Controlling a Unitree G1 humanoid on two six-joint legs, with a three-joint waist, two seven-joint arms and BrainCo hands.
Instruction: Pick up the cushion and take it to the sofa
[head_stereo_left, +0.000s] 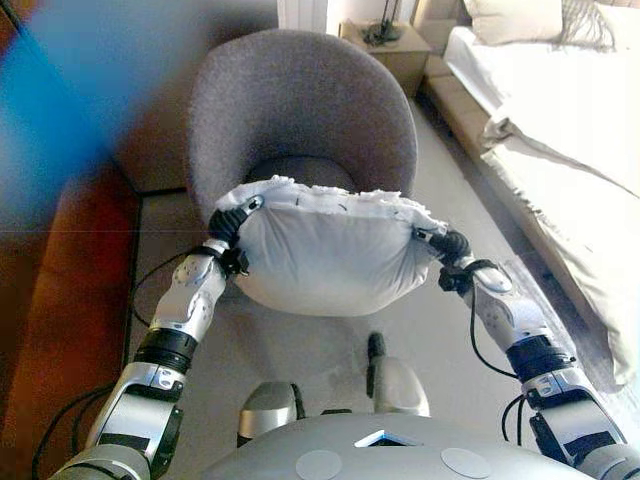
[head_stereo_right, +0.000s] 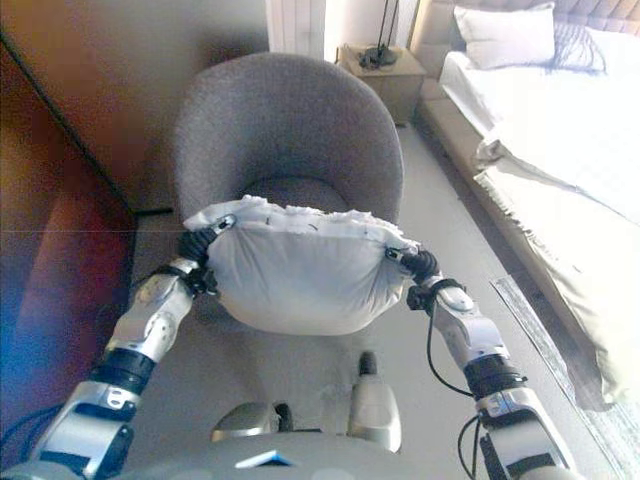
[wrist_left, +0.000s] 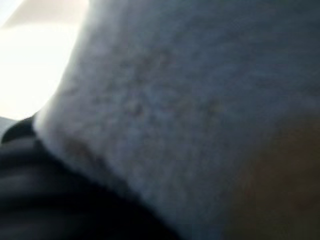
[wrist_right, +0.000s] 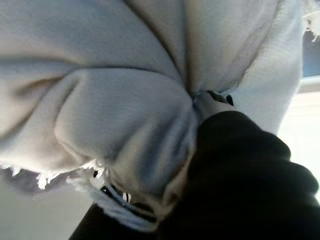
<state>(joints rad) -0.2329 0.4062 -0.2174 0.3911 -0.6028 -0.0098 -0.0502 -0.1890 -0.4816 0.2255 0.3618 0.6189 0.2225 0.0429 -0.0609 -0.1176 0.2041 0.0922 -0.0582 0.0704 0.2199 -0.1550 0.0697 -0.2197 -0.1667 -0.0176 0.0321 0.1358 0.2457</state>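
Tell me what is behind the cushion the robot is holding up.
Behind the cushion stands a grey chair, its backrest and part of the seat showing. The cushion covers the seat's front. Left robot hand and right robot hand press its ends, fingers mostly buried.

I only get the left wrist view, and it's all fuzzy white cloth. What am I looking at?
Observer: A white cushion, held off the floor between both hands.
Operator: Where's the other hand?
Observer: The right hand grips the opposite end, as the left hand grips its corner.
Operator: What's ahead?
Observer: A grey armchair, right behind the cushion.
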